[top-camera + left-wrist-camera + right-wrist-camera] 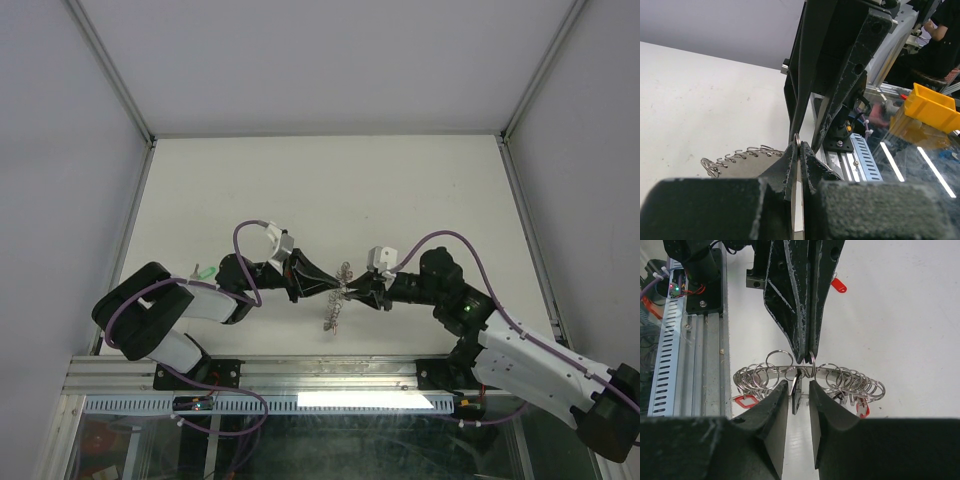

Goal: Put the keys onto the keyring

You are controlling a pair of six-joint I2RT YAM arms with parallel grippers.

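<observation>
Where the two arms meet, over the near middle of the white table (400, 200), the keyring is held between them. The left arm (150, 310) reaches in from the near left and the right arm (530, 365) from the near right, so that their tips almost touch.

The left gripper (808, 356) is closed tight, its tips pinching one small wire loop on the rim of the keyring (782, 369). The right gripper (798, 390) faces it with its jaws partly apart, one on each side of a thin silvery blade (796, 396) that hangs from the ring. A gap shows on both sides of the blade.

From the right wrist the keyring appears edge-on as a grey band. Small loops crowd along it to the left and right of the grip, and keys (745, 401) with red heads dangle at both ends.

A loose red key (838, 286) lies on the table beyond the left gripper. A green key (205, 271) lies beside the left arm.
</observation>
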